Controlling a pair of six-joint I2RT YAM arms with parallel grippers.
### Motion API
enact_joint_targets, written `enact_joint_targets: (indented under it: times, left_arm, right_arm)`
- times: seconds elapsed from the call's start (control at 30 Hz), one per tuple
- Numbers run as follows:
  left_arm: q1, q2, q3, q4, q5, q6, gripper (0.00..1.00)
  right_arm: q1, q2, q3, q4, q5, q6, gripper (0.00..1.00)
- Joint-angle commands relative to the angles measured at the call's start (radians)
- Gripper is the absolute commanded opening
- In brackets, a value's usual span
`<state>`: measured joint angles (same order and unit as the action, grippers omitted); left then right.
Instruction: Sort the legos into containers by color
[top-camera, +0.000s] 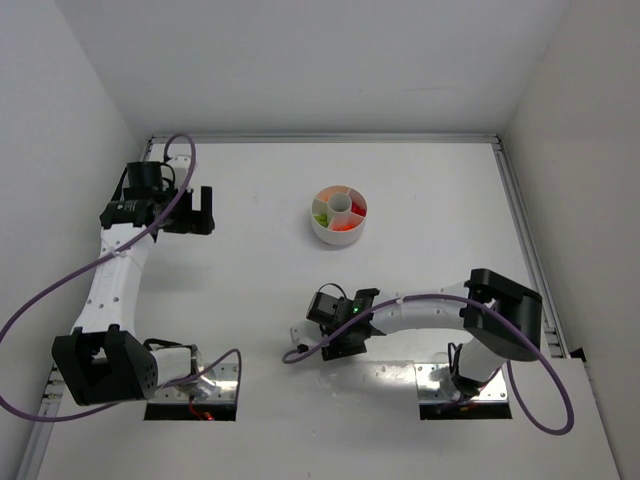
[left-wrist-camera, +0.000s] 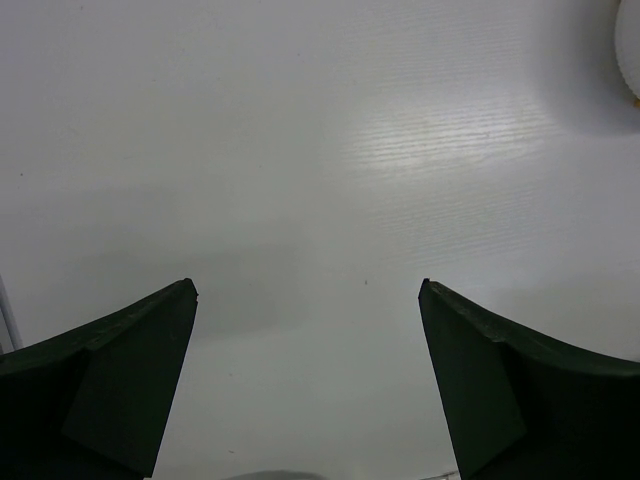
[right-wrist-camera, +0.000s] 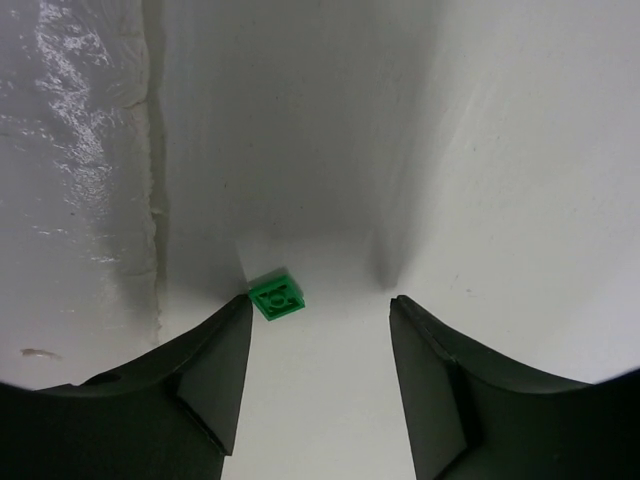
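The white dish (left-wrist-camera: 632, 45) is cut off by the top right corner of the left wrist view, and from above the legos (top-camera: 345, 224) inside it merge into colour patches too small to count.

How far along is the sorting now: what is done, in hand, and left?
Done: the dish holds green and red-orange bricks in separate wedges. In hand: the right gripper, open, is at one green brick, not yet gripped. Remaining: grasp it and drop it with the greens. The left gripper is open, empty.
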<state>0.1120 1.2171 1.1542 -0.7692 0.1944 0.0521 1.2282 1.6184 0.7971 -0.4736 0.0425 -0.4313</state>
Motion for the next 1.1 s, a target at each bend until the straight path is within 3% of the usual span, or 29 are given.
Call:
enact_joint_targets:
  times: [0.0, 0.5, 0.8, 1.07]
  left_arm:
    - [-0.006, -0.019, -0.001, 0.028, -0.01, -0.001, 1.0]
    - [-0.006, -0.001, -0.001, 0.028, -0.01, -0.001, 1.0]
    - [-0.006, -0.001, 0.033, 0.028, -0.001, -0.001, 1.0]
    - [-0.006, 0.021, 0.076, 0.019, -0.01, 0.008, 1.0]
  right_arm:
    - [0.008, 0.009, 0.001, 0.036, -0.009, -0.024, 0.56]
    - [0.027, 0.063, -0.016, 0.012, -0.075, -0.014, 0.22]
    - [-0.004, 0.138, 0.292, -0.079, -0.151, 0.141, 0.09]
    - [-0.035, 0.176, 0.477, -0.132, -0.121, 0.163, 0.02]
